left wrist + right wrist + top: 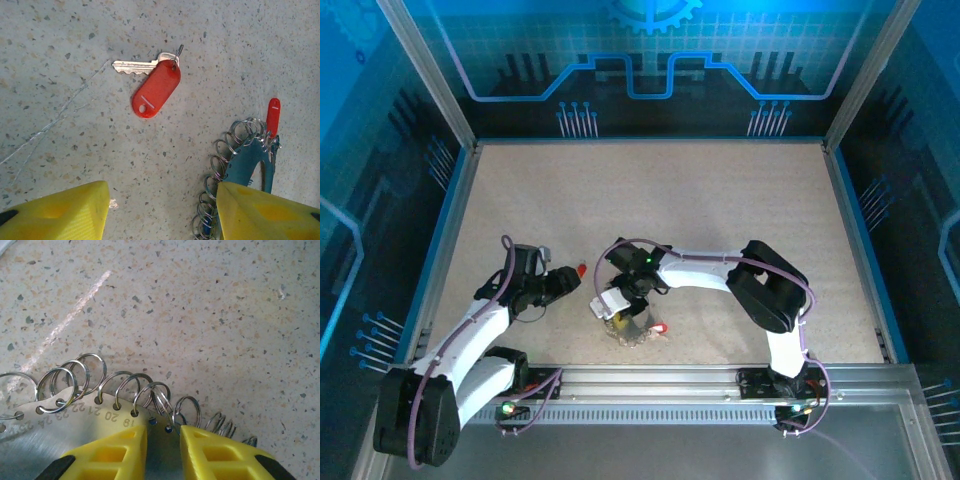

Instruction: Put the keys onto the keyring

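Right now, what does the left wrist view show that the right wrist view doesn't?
Left wrist adds: a loose key with a red tag on the table, and a second red tag at the keyring. Right wrist adds: numbers stamped beside the keyring's holes, with the right pincer over its rim. Both: the keyring's small split rings and the speckled table.

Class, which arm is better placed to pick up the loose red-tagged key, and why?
Probably left. The left gripper is open, empty and facing the key; the right gripper sits at the keyring.
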`<state>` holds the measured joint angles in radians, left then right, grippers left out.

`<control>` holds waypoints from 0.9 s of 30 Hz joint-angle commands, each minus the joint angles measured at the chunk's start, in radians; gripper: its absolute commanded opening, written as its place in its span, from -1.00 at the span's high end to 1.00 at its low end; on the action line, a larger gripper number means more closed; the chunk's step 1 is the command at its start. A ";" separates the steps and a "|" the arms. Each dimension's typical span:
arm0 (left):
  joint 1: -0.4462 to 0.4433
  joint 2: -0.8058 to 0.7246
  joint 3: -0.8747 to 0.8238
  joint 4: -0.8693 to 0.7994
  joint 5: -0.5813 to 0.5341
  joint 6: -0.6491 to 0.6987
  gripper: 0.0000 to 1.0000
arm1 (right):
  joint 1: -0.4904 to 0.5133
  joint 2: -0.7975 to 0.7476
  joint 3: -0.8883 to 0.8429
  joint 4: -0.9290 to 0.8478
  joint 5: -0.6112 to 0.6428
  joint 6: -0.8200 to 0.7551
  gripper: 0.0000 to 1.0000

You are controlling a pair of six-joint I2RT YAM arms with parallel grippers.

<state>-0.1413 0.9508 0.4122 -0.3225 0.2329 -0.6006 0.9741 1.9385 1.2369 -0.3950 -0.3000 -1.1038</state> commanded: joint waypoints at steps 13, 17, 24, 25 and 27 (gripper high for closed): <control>-0.004 -0.017 -0.020 0.010 -0.001 -0.001 -0.18 | 0.018 0.043 0.033 -0.026 -0.042 0.038 0.47; -0.003 -0.028 -0.033 0.024 -0.006 -0.021 -0.18 | 0.020 0.058 0.042 -0.045 -0.013 0.042 0.55; -0.003 -0.038 -0.025 0.011 -0.009 -0.009 -0.18 | 0.011 0.038 0.025 -0.038 -0.017 0.039 0.75; -0.003 -0.039 -0.022 0.010 -0.007 -0.007 -0.18 | 0.009 0.033 0.018 -0.031 -0.022 0.039 0.79; -0.003 -0.045 -0.016 0.004 0.002 0.003 -0.18 | 0.005 0.024 0.005 -0.014 -0.031 0.036 0.88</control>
<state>-0.1413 0.9249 0.3954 -0.3080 0.2325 -0.6033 0.9852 1.9747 1.2579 -0.3916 -0.3176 -1.0744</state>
